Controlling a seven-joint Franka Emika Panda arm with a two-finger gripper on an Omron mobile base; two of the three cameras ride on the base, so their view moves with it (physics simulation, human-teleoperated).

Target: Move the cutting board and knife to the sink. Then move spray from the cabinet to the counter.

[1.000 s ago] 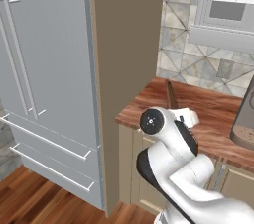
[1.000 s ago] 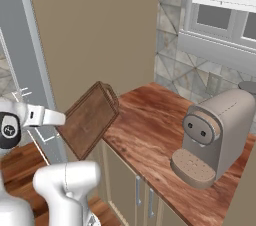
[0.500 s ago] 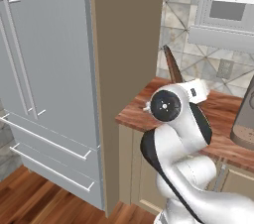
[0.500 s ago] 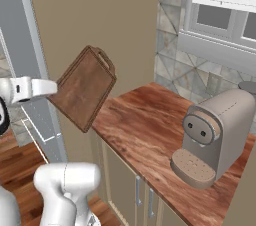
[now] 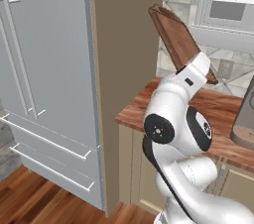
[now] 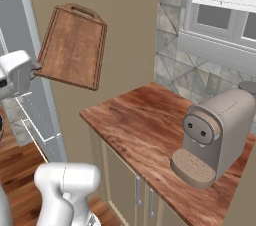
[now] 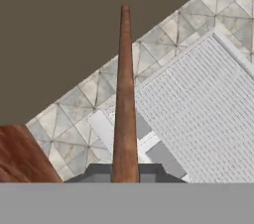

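A white robot arm is holding the cutting board point(image 6: 72, 47) up in the air, well above the counter point(image 6: 145, 120). The gripper point(image 7: 125, 174) is clamping the board by one short edge, its two dark fingers pressing narrowly against either face of the wood. In the hand view the board is appearing edge-on, as a thin brown strip running up the middle of the picture, with tiled wall and a window blind point(image 7: 198, 104) showing behind it.

In the right base view the board is showing its broad brown face, tilting slightly, with the ridged handle end pointing upward and the lower end meeting the white hand at the left edge. It is hanging in front of a tall beige panel, apart from everything below. In the left base view the board point(image 5: 178, 39) is rising slantwise above the arm's wrist, beside the same beige panel and a grey refrigerator point(image 5: 39, 69).

On the reddish-brown countertop a grey-brown coffee machine point(image 6: 215, 137) is standing near the right end, its drip tray holding nothing.
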